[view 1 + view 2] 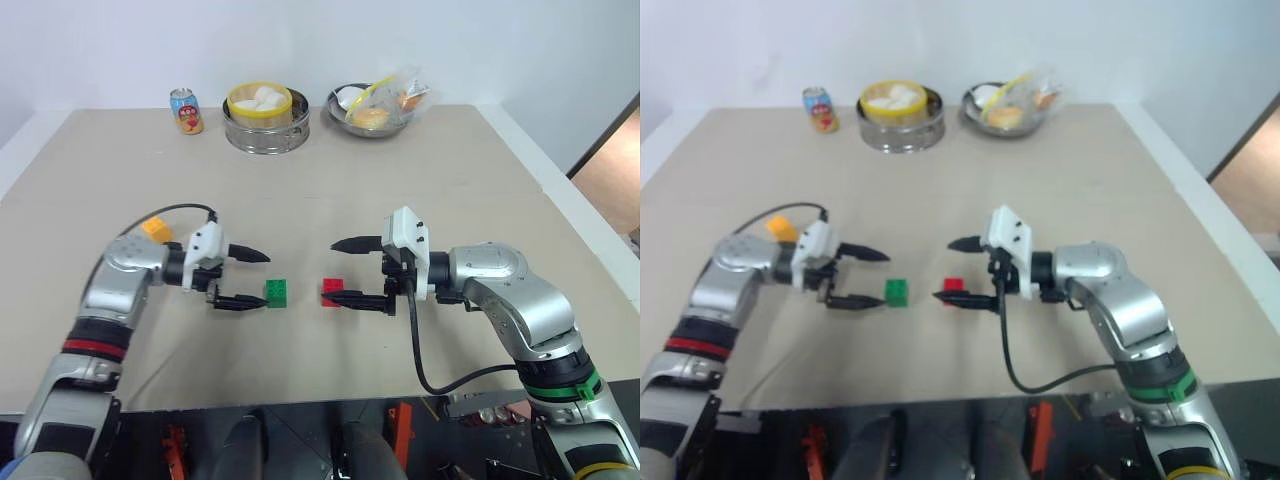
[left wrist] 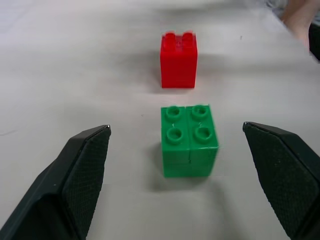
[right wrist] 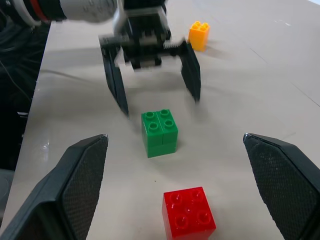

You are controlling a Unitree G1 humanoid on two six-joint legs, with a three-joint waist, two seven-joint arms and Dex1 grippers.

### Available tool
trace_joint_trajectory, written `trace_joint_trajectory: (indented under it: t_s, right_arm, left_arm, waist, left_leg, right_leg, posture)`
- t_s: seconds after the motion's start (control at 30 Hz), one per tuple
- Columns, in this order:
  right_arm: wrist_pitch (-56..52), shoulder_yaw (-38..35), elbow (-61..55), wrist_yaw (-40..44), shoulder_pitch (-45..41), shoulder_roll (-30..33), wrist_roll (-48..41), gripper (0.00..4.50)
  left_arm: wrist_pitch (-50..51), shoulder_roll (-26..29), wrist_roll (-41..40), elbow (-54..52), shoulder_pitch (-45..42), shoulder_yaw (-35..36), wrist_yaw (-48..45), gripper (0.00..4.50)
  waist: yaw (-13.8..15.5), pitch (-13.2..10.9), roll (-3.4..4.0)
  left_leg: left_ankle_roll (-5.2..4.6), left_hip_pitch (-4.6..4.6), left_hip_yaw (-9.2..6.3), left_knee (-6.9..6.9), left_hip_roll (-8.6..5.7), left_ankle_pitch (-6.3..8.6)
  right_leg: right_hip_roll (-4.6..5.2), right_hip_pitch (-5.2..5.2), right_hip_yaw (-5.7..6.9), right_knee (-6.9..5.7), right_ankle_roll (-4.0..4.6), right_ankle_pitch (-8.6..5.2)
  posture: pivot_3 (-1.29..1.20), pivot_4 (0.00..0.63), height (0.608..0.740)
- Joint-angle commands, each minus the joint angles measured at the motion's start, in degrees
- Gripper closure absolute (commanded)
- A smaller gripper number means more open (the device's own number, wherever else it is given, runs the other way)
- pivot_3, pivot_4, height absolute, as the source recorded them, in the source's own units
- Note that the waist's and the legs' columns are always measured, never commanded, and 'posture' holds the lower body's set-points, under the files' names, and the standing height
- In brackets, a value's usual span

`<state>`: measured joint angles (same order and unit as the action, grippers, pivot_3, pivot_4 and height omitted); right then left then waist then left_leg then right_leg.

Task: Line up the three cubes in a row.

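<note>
The green cube (image 1: 277, 293) and the red cube (image 1: 332, 291) stand side by side on the beige table (image 1: 400, 190), a small gap between them. The orange-yellow cube (image 1: 156, 228) sits apart, behind my left arm. My left gripper (image 1: 255, 280) is open, its fingertips just short of the green cube (image 2: 189, 140), which rests free on the table with the red cube (image 2: 178, 60) beyond it. My right gripper (image 1: 335, 270) is open above the red cube (image 3: 189, 212) without touching it, and faces the left gripper (image 3: 161, 106).
At the table's far edge stand a drink can (image 1: 186, 111), a metal steamer (image 1: 265, 130) with white buns and a metal bowl (image 1: 372, 108) of food. The floor drops away past the table's right edge (image 1: 590, 230).
</note>
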<state>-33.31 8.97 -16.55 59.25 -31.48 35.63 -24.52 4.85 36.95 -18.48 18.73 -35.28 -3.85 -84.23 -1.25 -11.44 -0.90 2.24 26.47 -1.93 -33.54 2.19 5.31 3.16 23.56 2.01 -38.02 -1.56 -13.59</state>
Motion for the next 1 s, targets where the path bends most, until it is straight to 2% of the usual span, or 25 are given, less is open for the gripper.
trace_joint_trajectory:
  t_s: [0.03,0.13,0.2,0.4,0.57,0.83,1.0]
  right_arm:
    - [0.3,-1.5,-1.6,-0.6,-0.2,-0.3,-1.3,0.0]
    - [0.0,-1.8,-1.4,-1.2,-0.6,-1.1,-2.0,0.0]
    - [0.5,-1.7,-0.9,-1.4,-0.9,-1.6,-2.1,0.0]
    - [3.2,-0.6,2.5,-0.5,-2.4,-2.8,-0.5,0.0]
    - [5.0,0.5,4.8,0.7,-3.4,-3.3,0.6,0.0]
    - [6.8,1.7,7.5,1.8,-4.8,-3.9,1.9,0.0]
    - [7.2,1.6,7.9,2.3,-4.7,-3.6,2.4,0.0]
  left_arm:
    - [11.7,3.6,-5.9,-8.1,2.6,6.8,5.9,0.05]
    - [19.4,3.3,-9.6,-13.1,4.2,14.2,16.9,0.05]
    - [20.2,1.2,-9.8,-15.8,5.1,18.4,25.5,0.05]
    - [18.8,-10.7,1.0,-27.7,12.0,24.5,58.8,0.05]
    - [19.8,-21.7,7.7,-32.4,13.4,25.8,80.4,0.05]
    - [17.9,-30.4,16.8,-27.9,11.7,22.8,97.9,0.05]
    - [15.5,-33.6,18.2,-23.6,10.2,21.8,102.2,0.05]
  waist:
    - [-0.1,0.0,0.0]
    - [0.0,0.0,0.0]
    - [0.0,0.0,0.0]
    - [0.1,0.0,-0.04]
    - [0.3,0.0,-0.31]
    - [0.5,0.0,-0.39]
    - [0.8,0.0,-0.41]
  left_leg:
    - [0.0,0.0,0.0,0.0,0.04,0.0]
    - [0.0,-0.01,0.01,0.0,0.07,0.0]
    - [0.0,-0.01,0.01,0.0,0.1,0.0]
    - [0.0,-0.06,0.21,-0.04,0.02,-0.01]
    - [-0.01,-0.06,0.19,-0.11,0.1,-0.01]
    - [-0.01,-0.06,0.22,-0.2,0.09,-0.01]
    - [-0.01,-0.05,0.25,-0.22,0.08,-0.02]
  right_leg:
    - [-0.01,-0.01,0.0,0.0,0.0,0.0]
    - [-0.01,0.0,0.02,0.0,0.01,0.0]
    - [-0.01,-0.02,0.04,0.0,0.0,0.0]
    - [0.08,-0.14,-0.08,0.01,-0.18,0.09]
    - [-0.06,-0.16,-0.13,0.01,-0.28,0.21]
    - [-0.09,-0.19,-0.16,0.01,-0.22,0.29]
    - [-0.09,-0.18,-0.18,0.02,-0.24,0.3]
  posture:
    - [0.0,0.15,0.74]
    - [0.0,0.15,0.74]
    - [0.0,0.15,0.74]
    - [0.0,0.15,0.74]
    - [0.0,0.15,0.74]
    - [0.0,0.15,0.74]
    - [0.0,0.15,0.74]
